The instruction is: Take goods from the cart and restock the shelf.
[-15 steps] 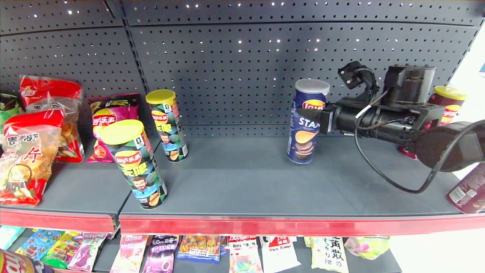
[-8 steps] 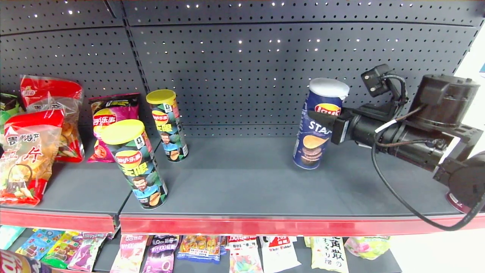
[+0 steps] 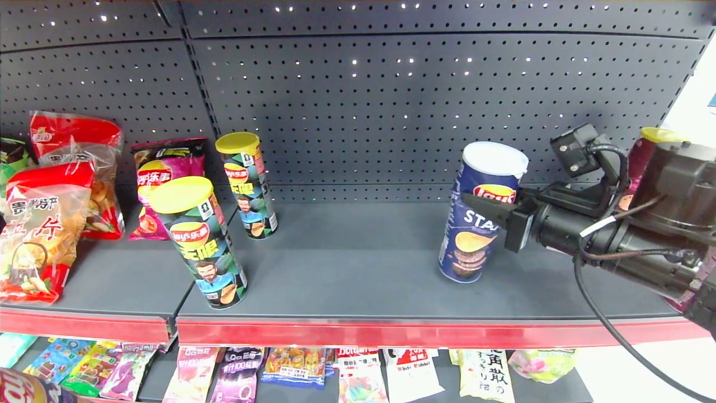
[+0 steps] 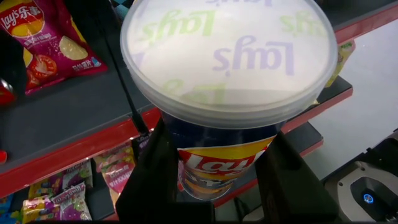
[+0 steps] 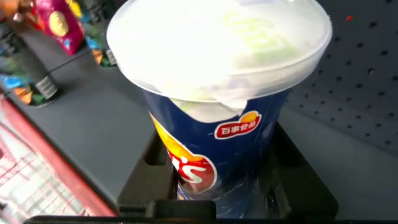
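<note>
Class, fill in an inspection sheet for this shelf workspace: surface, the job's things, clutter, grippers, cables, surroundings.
Surface: grey shelf with red front edge.
Job's things: blue can, white lid, tilted, at the shelf's right part; second can, pale lid.
Clutter: nothing seen; yellow-lidded cans, chip bags and maroon can are shelf stock.
Grippers: right gripper shut on the blue can; left gripper shut on the second can.
Cables: black cable hangs below the right arm.
Surroundings: pegboard behind; packets on the lower shelf.
</note>
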`<state>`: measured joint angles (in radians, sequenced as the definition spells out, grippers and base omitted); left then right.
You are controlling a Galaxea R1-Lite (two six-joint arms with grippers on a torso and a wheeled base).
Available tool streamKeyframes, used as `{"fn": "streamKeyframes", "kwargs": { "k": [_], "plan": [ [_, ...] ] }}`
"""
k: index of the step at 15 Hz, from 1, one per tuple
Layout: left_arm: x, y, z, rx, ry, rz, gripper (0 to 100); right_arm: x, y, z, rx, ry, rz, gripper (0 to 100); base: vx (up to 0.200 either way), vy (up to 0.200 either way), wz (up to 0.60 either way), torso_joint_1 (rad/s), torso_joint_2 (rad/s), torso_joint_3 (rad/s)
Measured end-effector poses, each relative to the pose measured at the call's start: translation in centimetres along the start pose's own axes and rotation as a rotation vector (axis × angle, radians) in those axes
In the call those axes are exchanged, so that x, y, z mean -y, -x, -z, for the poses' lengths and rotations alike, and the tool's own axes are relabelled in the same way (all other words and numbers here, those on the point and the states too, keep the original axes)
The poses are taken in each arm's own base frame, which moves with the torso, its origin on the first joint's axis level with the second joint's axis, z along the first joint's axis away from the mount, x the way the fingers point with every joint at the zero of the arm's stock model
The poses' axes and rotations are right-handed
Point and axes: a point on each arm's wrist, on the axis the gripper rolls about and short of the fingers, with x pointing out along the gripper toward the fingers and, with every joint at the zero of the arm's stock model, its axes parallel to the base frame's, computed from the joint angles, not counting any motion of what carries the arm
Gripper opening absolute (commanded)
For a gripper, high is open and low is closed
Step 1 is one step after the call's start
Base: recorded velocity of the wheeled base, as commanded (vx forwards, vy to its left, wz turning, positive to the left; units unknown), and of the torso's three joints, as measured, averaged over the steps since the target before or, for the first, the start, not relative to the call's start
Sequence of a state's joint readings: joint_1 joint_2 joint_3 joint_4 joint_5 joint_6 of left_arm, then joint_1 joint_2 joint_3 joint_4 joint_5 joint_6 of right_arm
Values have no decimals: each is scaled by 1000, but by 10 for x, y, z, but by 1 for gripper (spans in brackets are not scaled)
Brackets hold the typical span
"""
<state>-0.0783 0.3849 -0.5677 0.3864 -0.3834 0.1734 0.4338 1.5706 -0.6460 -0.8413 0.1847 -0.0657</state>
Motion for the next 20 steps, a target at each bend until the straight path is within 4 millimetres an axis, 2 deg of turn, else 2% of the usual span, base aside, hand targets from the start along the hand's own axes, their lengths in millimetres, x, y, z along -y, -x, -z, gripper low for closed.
{"fn": "streamKeyframes", "kwargs": {
  "k": [5, 13, 20],
  "plan": [
    [0, 0, 0, -2, 1, -2, 0, -17, 5, 9, -38, 0, 28, 0, 0, 0, 0, 0, 0, 0],
    [0, 0, 1, -5, 2, -4, 0, -26, 10, 24, -90, -1, -3, 0, 0, 0, 0, 0, 0, 0],
    [0, -1, 1, -8, 3, -2, 0, -31, 12, 26, -98, -2, -19, 0, 0, 0, 0, 0, 0, 0]
  ]
}}
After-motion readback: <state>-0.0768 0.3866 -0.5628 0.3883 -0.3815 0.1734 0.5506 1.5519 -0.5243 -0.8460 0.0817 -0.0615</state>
